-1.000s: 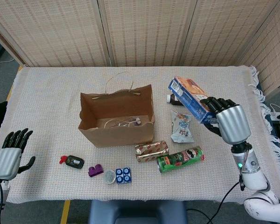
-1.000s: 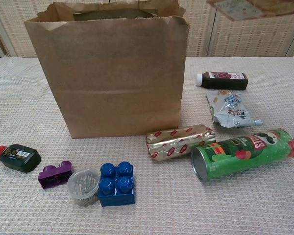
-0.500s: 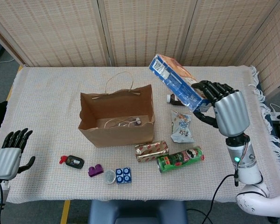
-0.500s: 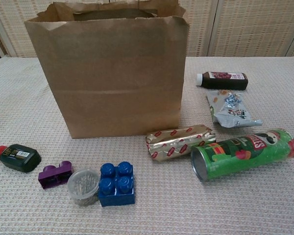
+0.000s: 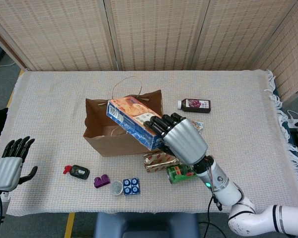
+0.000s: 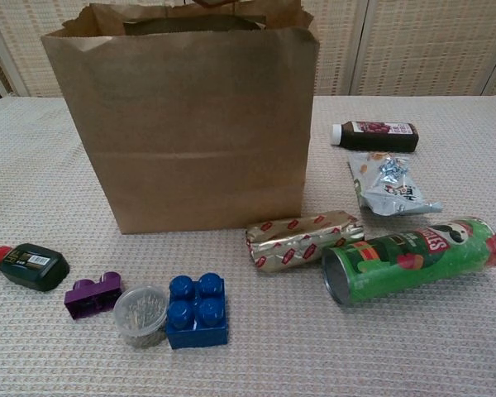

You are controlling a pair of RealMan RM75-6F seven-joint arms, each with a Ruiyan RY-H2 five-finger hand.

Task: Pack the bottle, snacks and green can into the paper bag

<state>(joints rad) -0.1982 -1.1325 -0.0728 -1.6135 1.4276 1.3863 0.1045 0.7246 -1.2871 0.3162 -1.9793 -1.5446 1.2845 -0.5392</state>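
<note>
My right hand [image 5: 181, 139] grips a blue and orange snack box [image 5: 130, 120] and holds it over the open top of the brown paper bag [image 5: 102, 144], tilted down to the right. The dark bottle [image 5: 194, 104] lies on its side to the right of the bag. A gold wrapped snack [image 6: 302, 239], a silver snack pouch [image 6: 388, 186] and the green can [image 6: 409, 258] lie right of the bag. My left hand [image 5: 11, 163] hovers at the table's left front corner with its fingers apart and nothing in it.
In front of the bag lie a small black bottle with a red cap [image 6: 29, 266], a purple brick [image 6: 93, 294], a round clear jar [image 6: 140, 314] and a blue brick [image 6: 197, 310]. Wicker screens stand behind the table.
My right hand has carried the snack box from the right side of the table leftward and up to over the bag's mouth. The left hand has not moved.
</note>
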